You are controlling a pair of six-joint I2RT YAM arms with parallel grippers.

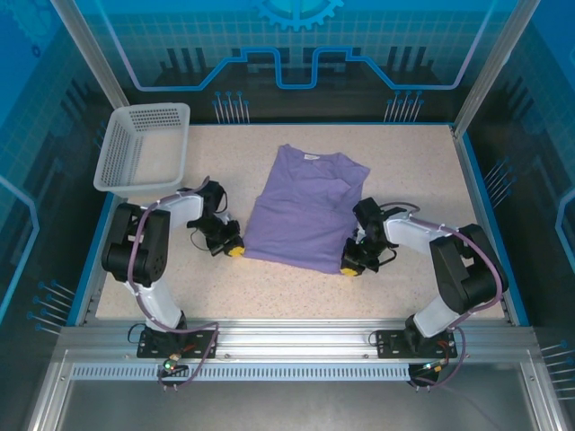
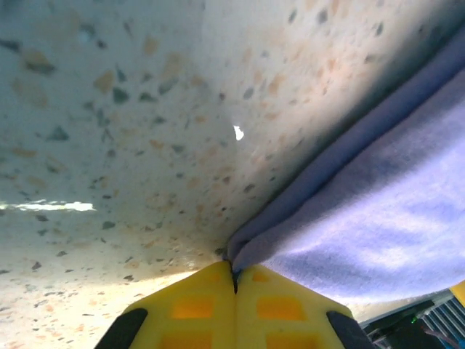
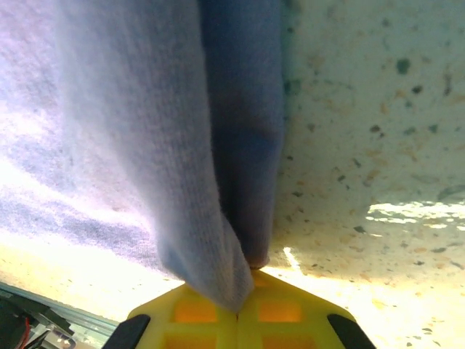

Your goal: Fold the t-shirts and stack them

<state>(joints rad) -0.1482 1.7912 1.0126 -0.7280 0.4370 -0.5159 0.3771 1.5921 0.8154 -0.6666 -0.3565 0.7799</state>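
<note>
Two near hem corners of the t-shirt [image 1: 304, 211] are pinched, by left tool [image 1: 235, 250] and right tool [image 1: 349, 268]; its length runs away from both.

A lavender-purple short-sleeved cloth t-shirt [image 1: 304, 211] lies spread at the centre of the speckled beige table [image 1: 422, 171], collar toward the top. The left gripper [image 1: 234, 250] meets its lower-left hem corner, the right gripper [image 1: 350, 268] its lower-right. A pale plastic mesh basket [image 1: 115, 166] sits upper left.
</note>
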